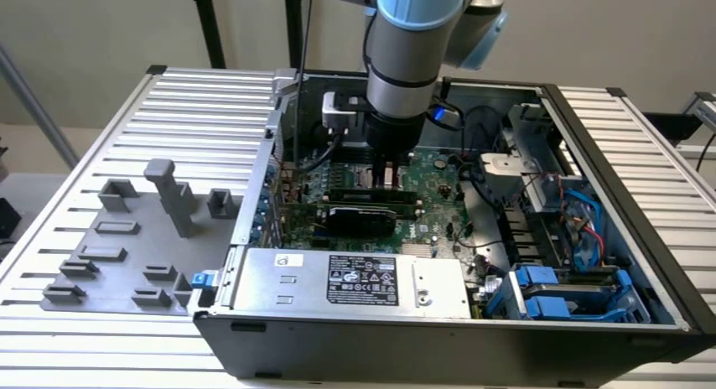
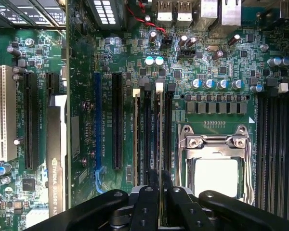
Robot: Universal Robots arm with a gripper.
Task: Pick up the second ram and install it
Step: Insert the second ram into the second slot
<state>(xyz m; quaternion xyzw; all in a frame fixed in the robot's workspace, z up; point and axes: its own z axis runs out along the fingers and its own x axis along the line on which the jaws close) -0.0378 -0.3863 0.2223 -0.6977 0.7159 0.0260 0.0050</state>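
Black gripper (image 2: 160,192) fingers, nearest the wrist camera, are closed on the second ram (image 2: 160,134), a slim green circuit-board stick seen edge-on and held upright so its lower edge lines up with a black memory slot (image 2: 147,134) on the large green motherboard (image 2: 216,62). Beside it another stick (image 2: 136,139) already stands seated. To one side lies the silver processor socket (image 2: 216,163). In the exterior view the arm reaches down into the open black computer case (image 1: 448,339) on the ribbed desk (image 1: 201,95).
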